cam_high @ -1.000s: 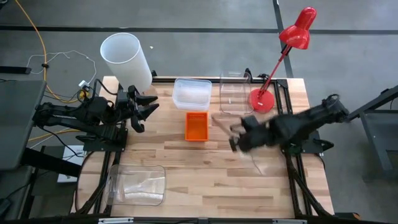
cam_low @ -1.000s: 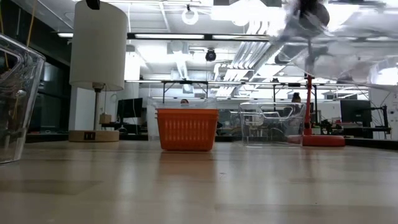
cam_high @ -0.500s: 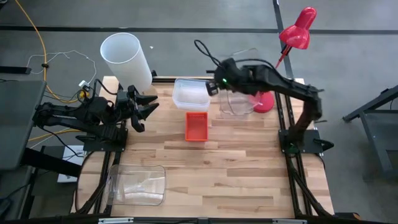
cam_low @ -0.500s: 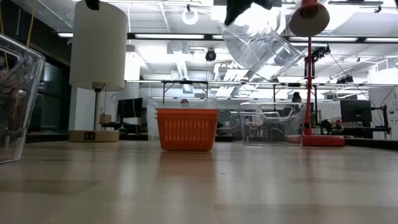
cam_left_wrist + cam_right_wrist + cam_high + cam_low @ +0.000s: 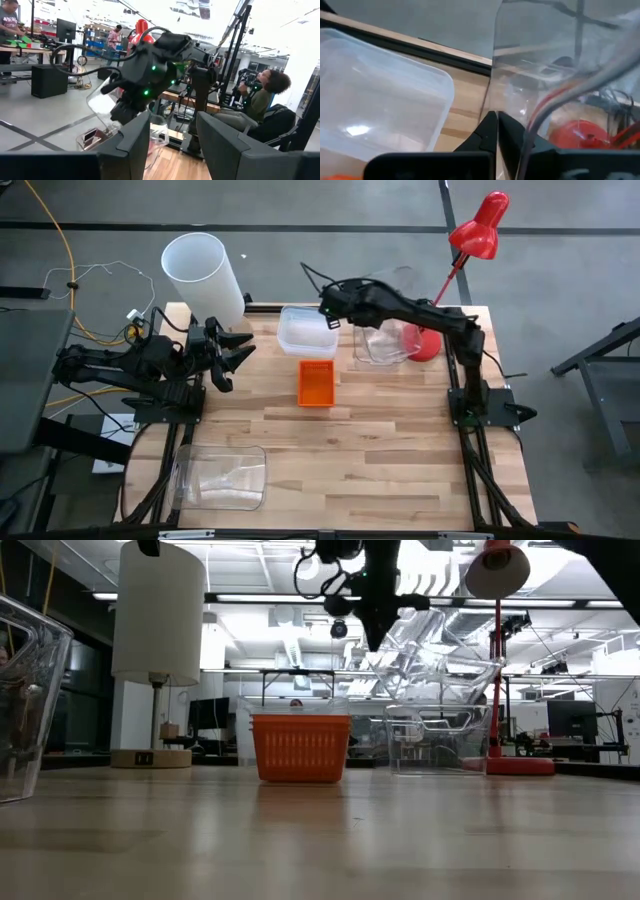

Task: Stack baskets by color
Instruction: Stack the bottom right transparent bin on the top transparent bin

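- The right tool is at the far side of the tabletop. Its fingers are pressed together on the thin wall of a clear bin, and the bin hangs tilted in the air from this grip.
- Directly under the carried bin stands a second clear bin on the tabletop, near the base of the red lamp. In the low view the carried bin is above this standing bin and does not seem to touch it; the gap between them is small.
- I judge that the coming move turns on this: the carried bin must come level and go straight down, with its long side along the long side of the bin below, so that it nests.
- The right arm is clearly the working one. The left tool waits at the left edge, its fingers partly apart and holding nothing.
- Just beside the right tool, a shallow clear bin lies on the tabletop, and an orange basket stands in front of it. One tall clear bin is at the near left corner, well apart.
- The tabletop is pale wood planks. A white cylinder stands at the far left corner. Behind is a workshop room, and a seated person shows in the left wrist view.
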`<state>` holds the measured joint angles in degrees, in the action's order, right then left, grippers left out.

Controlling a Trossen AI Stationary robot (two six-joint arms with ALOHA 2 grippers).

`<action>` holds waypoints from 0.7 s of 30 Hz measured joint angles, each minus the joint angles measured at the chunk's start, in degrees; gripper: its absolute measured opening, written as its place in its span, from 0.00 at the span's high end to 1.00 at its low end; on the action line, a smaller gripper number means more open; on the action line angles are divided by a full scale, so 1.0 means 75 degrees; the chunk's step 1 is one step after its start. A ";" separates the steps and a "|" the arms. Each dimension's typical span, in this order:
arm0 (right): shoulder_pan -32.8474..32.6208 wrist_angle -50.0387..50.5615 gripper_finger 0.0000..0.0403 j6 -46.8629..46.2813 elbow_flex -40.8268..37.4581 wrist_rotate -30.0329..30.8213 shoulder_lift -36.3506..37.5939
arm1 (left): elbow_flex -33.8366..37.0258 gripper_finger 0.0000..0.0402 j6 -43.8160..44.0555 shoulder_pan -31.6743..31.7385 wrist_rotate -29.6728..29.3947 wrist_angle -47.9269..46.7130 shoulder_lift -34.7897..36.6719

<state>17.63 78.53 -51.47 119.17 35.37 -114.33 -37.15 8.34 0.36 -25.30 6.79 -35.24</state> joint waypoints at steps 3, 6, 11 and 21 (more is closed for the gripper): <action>0.0019 0.0072 1.00 -0.0218 0.0000 0.0067 -0.0162 | 0.0000 0.63 0.0000 -0.0003 0.0000 0.0000 0.0000; 0.0088 0.0096 1.00 -0.0535 0.0000 0.0171 -0.0276 | 0.0000 0.63 0.0000 -0.0002 0.0000 0.0000 0.0000; 0.0257 0.0160 1.00 -0.0968 0.0000 0.0251 -0.0357 | 0.0000 0.63 0.0000 -0.0003 0.0003 -0.0006 0.0000; 0.0353 0.0118 1.00 -0.1447 0.0000 -0.0197 -0.0510 | 0.0000 0.63 -0.0058 -0.0002 0.0005 -0.0009 0.0000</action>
<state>20.27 79.41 -62.32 119.17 33.89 -118.16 -37.15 7.90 0.35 -25.27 6.72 -35.24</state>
